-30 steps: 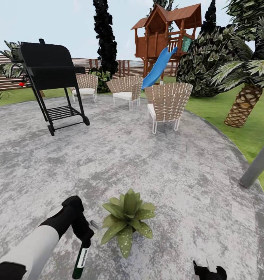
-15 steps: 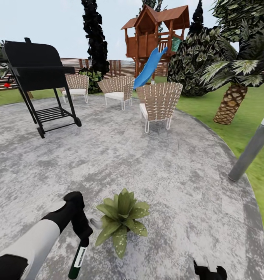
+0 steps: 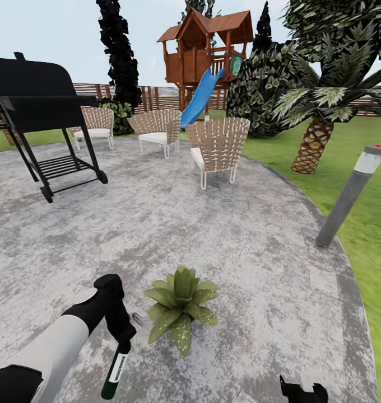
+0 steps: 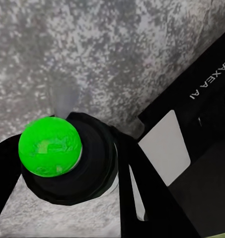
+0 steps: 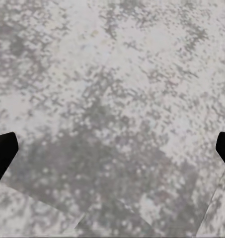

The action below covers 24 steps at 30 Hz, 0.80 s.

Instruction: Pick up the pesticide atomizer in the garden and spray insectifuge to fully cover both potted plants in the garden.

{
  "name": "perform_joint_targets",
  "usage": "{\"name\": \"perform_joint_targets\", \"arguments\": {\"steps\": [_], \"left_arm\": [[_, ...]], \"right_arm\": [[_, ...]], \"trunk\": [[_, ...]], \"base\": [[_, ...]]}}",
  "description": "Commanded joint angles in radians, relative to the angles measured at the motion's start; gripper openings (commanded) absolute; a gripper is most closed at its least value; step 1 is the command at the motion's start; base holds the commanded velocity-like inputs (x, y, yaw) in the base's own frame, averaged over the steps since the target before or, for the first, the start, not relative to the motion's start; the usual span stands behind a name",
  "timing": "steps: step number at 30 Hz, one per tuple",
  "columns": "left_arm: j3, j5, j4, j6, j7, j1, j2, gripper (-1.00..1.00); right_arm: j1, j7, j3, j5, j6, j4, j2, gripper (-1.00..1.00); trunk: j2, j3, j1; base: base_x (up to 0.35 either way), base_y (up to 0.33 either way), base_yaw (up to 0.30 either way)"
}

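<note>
The stone patio [image 3: 258, 246] carries one potted plant [image 3: 181, 305], grill [image 3: 39, 112], wicker chairs [image 3: 215, 146].

view panned right | bollard [image 3: 347, 196] now fully in sight | grill [image 3: 39, 112] shifted toward left edge

one potted plant [image 3: 181, 305], one atomizer [image 3: 115, 374], three wicker chairs [image 3: 215, 146], one grill [image 3: 36, 109]

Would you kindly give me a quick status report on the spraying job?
Left end effector shut on pesticide atomizer, beside potted plant. Right end effector open over patio. Small grey wisp of spray between bottle and plant.
</note>
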<state>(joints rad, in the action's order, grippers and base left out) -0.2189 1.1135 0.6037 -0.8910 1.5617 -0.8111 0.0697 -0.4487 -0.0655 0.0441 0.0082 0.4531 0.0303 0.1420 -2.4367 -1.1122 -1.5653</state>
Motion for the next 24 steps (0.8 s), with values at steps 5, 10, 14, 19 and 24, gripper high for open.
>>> {"name": "perform_joint_targets", "arguments": {"steps": [5,10,14,19,24], "left_arm": [[-0.004,0.005,0.003,-0.011,0.009,0.0,0.0,-1.0],[-0.004,0.005,0.003,-0.011,0.009,0.0,0.001,-1.0],[-0.004,0.007,0.0,-0.012,0.009,0.003,0.001,-1.0],[-0.006,0.009,-0.004,-0.011,0.009,0.016,0.002,-1.0],[-0.008,0.009,0.001,-0.01,0.009,0.016,0.003,-1.0]], "right_arm": [[-0.001,-0.002,0.005,0.0,0.004,0.0,-0.001,1.0],[-0.001,-0.003,0.005,-0.002,0.004,0.0,-0.002,1.0],[-0.001,-0.003,0.005,-0.002,0.003,0.0,-0.002,1.0],[-0.001,-0.003,0.005,-0.002,0.003,0.0,-0.002,1.0],[-0.001,-0.003,0.005,-0.002,0.003,0.0,-0.002,1.0]], "trunk": [[0.0,-0.001,0.0],[0.0,-0.001,0.0],[0.0,-0.001,0.0],[0.0,-0.001,0.0],[0.0,-0.001,0.0]], "base": [[0.242,0.233,0.0],[0.275,0.205,-0.117],[0.122,0.288,-0.252],[0.011,0.114,-0.265],[0.0,0.002,-0.266]]}}
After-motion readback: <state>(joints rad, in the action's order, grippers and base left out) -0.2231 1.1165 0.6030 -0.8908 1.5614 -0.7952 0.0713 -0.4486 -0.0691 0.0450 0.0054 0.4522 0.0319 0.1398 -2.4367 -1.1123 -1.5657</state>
